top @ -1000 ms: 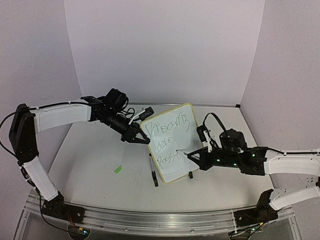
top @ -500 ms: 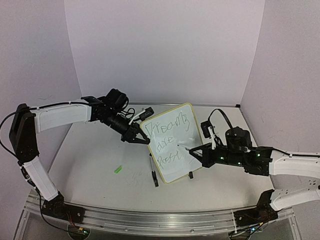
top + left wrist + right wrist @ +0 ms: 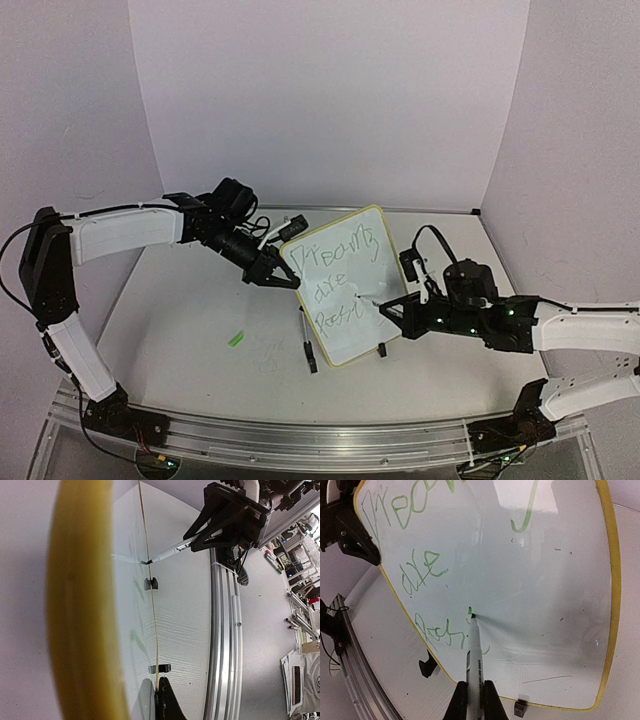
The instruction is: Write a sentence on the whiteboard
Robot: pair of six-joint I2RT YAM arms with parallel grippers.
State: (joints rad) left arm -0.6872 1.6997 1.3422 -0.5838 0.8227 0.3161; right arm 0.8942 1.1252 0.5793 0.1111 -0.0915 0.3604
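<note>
The only writing that can be read is the sentence [image 3: 425, 570], scrawled in green on the whiteboard [image 3: 555, 570]. The top line, along the board's upper edge, reads roughly "Dreams"; "are" sits below it, and a third line near the board's lower left edge reads "Poss", with unclear strokes after it. The marker [image 3: 473, 655] touching the board beside that third line carries dark print along its barrel, too small to read.

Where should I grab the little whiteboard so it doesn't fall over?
Probably pinch the left edge of the whiteboard, on its thin yellow frame, coming from the side, as the left gripper does. It stands nearly upright, and its face is taken up by the sentence and the marker in the right gripper.
</note>
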